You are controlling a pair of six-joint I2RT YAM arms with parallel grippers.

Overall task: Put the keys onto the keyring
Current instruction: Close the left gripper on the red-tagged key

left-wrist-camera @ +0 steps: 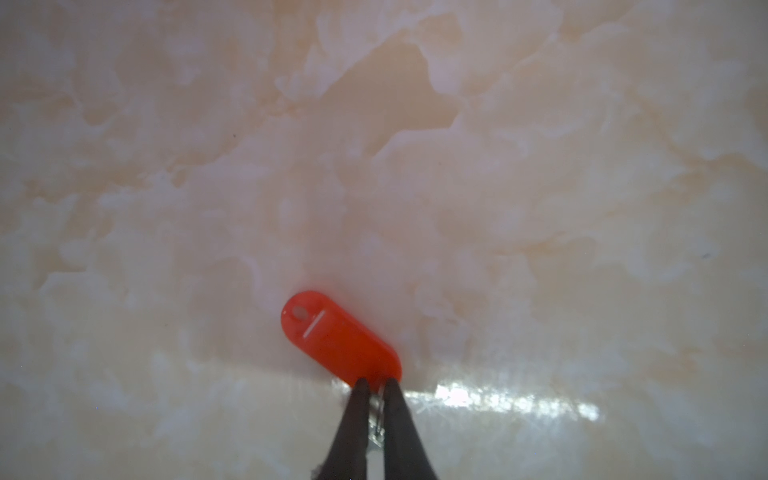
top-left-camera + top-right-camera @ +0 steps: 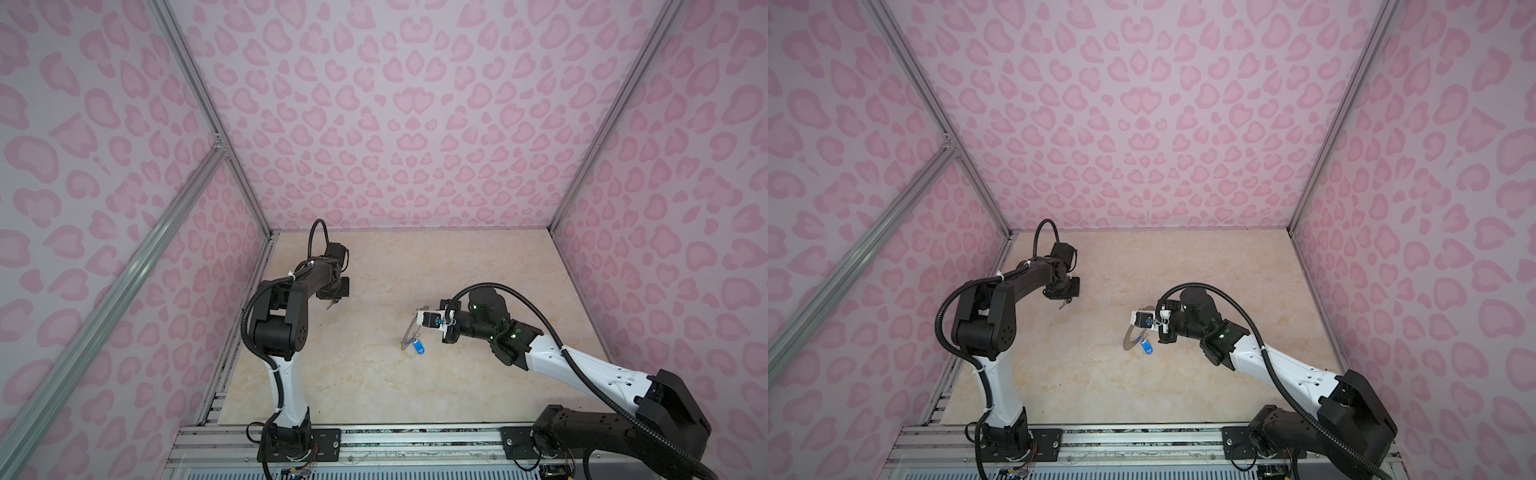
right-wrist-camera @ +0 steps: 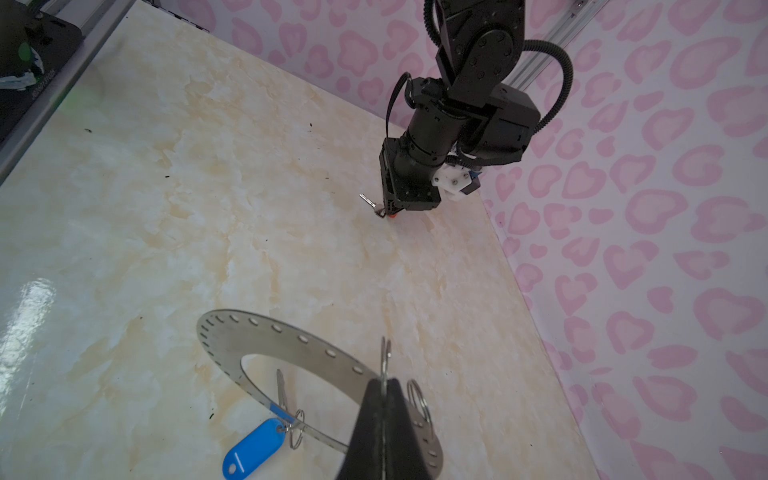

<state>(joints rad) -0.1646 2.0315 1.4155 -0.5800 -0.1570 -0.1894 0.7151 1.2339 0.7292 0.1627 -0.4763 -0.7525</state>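
1. Here, the left gripper [image 1: 376, 384] pinches the red-tagged key [image 1: 338, 338] on the counter [image 1: 498, 208]; a thin hold could slip.
2. The right gripper [image 3: 384, 382], clamped on the tilted keyring [image 3: 257, 336], may let it swivel.

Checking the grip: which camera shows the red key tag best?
Left wrist view: the red tag lies nearly whole at the left gripper tips. The right wrist view shows just a red sliver; both top views hide it.

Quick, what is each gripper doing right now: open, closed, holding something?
Left gripper: closed, holding the red-tagged key.
Right gripper: closed, holding the keyring.
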